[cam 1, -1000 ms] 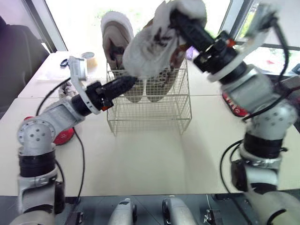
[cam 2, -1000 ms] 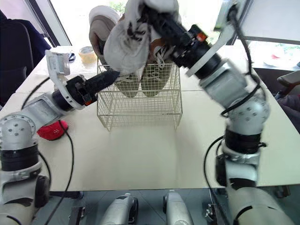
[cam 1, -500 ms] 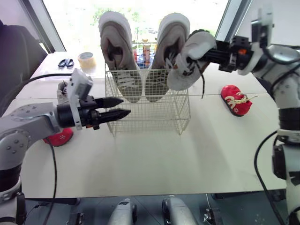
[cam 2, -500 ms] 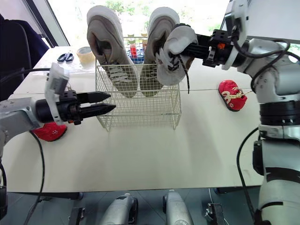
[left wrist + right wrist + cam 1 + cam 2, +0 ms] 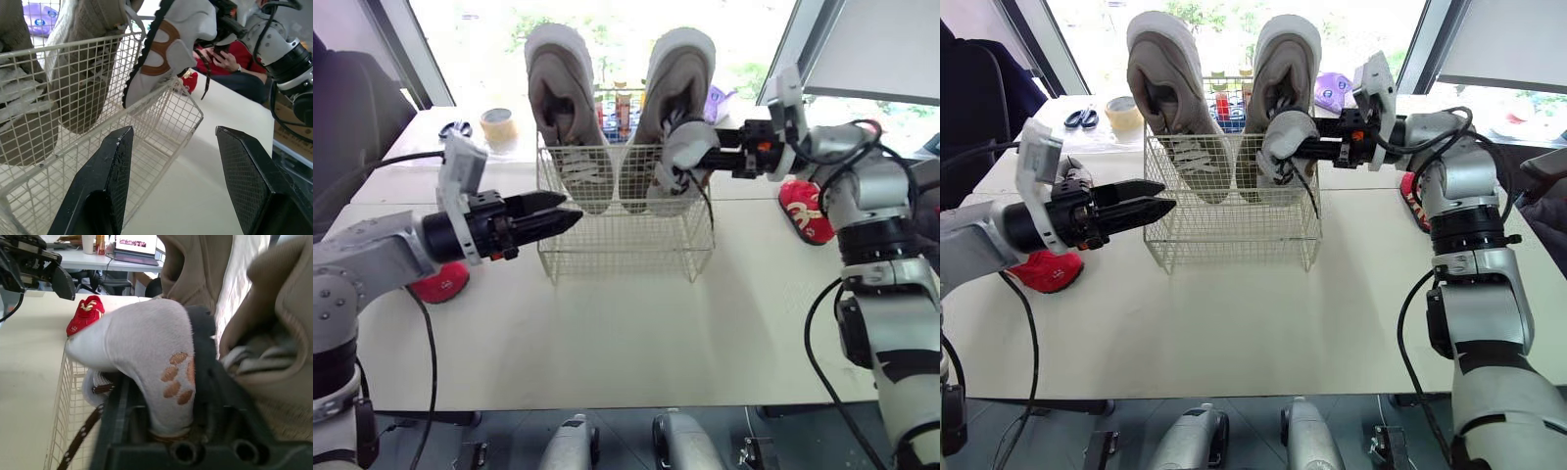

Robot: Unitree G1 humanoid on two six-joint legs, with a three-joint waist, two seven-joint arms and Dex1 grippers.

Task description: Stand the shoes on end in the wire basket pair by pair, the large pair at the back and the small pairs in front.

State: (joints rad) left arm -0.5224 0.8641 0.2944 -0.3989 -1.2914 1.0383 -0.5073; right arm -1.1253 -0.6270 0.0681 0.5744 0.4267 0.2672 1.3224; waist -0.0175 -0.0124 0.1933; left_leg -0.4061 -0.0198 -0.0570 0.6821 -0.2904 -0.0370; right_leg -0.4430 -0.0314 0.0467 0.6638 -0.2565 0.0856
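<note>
A wire basket (image 5: 626, 245) stands mid-table with two large beige shoes (image 5: 558, 98) (image 5: 677, 88) on end along its back. My right gripper (image 5: 1317, 149) is shut on a small white shoe (image 5: 680, 157) with brown paw prints, its toe dipping inside the basket's front right corner just ahead of the right large shoe. A brown lace hangs from it. My left gripper (image 5: 563, 211) hovers open and holding nothing at the basket's left side, its fingers (image 5: 110, 171) pointing at the mesh. One small red shoe (image 5: 440, 284) lies by my left arm, another (image 5: 803, 211) behind my right arm.
A tape roll (image 5: 496, 125) and scissors (image 5: 455, 128) lie on the far table behind the basket's left. A purple object (image 5: 1337, 93) sits behind the basket's right. A person in red (image 5: 220, 63) sits beyond the table. Open tabletop lies in front of the basket.
My right gripper has carried the white shoe from high above the basket down to its front right corner. My left gripper shifted a little and now sits by the basket's side.
</note>
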